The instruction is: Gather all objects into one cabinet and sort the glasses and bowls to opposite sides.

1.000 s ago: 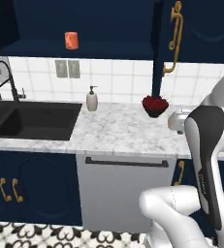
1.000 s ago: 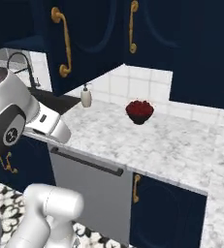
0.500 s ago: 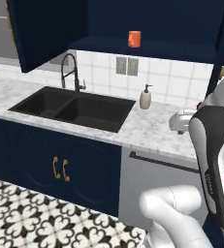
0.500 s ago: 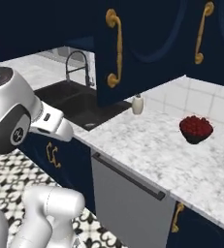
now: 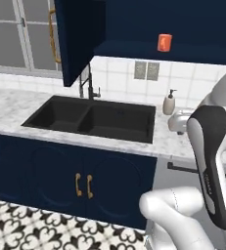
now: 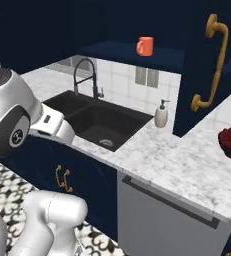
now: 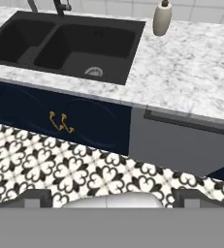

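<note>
- Sink [image 5: 92, 119]: black double basin set in the marble counter [image 7: 191, 72], at 9 o'clock from the soap bottle [image 5: 169, 102].
- Orange cup [image 5: 164, 42]: upright on the open wall cabinet [image 6: 137, 52] shelf, at 12 o'clock above the soap bottle.
- Gripper: jaw state cannot be determined; nothing visibly held.

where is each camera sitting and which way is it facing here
Left base view: behind the arm to its left, facing the sink and open cabinet; white arm at lower right.
Right base view: behind to its right, facing the same counter; arm at lower left.
Hand view: looks down at sink, counter and patterned floor.
All three share the sink and soap bottle; both base views share the orange cup.
</note>
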Controlling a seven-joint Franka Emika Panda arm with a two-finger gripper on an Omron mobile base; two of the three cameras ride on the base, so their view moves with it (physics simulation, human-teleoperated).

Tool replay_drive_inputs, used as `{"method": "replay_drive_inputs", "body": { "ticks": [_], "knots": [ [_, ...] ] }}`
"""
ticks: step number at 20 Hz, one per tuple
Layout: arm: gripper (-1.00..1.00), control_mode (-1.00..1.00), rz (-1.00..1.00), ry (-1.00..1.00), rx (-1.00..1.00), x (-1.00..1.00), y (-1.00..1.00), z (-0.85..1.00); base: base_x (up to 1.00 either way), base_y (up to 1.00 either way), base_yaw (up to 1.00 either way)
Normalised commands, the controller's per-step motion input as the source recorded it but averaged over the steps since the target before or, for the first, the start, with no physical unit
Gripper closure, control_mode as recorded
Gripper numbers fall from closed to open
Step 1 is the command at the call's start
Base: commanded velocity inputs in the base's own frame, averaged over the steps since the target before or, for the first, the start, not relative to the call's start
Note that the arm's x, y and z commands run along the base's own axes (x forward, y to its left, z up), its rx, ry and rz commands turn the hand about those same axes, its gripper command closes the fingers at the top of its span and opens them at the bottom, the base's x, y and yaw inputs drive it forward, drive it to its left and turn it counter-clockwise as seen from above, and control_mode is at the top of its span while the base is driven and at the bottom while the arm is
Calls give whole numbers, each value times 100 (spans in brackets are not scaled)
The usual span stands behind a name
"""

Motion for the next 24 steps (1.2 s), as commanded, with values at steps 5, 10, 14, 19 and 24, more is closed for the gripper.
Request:
{"method": "replay_drive_inputs", "body": {
  "ticks": [5, 10, 14, 19, 24],
  "knots": [
    [-100, 100, 0, 0, 0, 0, 0, 0, 39, 9, -45],
    [-100, 100, 0, 0, 0, 0, 0, 0, 47, 19, -35],
    [-100, 100, 0, 0, 0, 0, 0, 0, 49, 56, -22],
    [-100, 100, 0, 0, 0, 0, 0, 0, 27, 49, -28],
    [-100, 100, 0, 0, 0, 0, 0, 0, 41, 2, -21]
  ]
}}
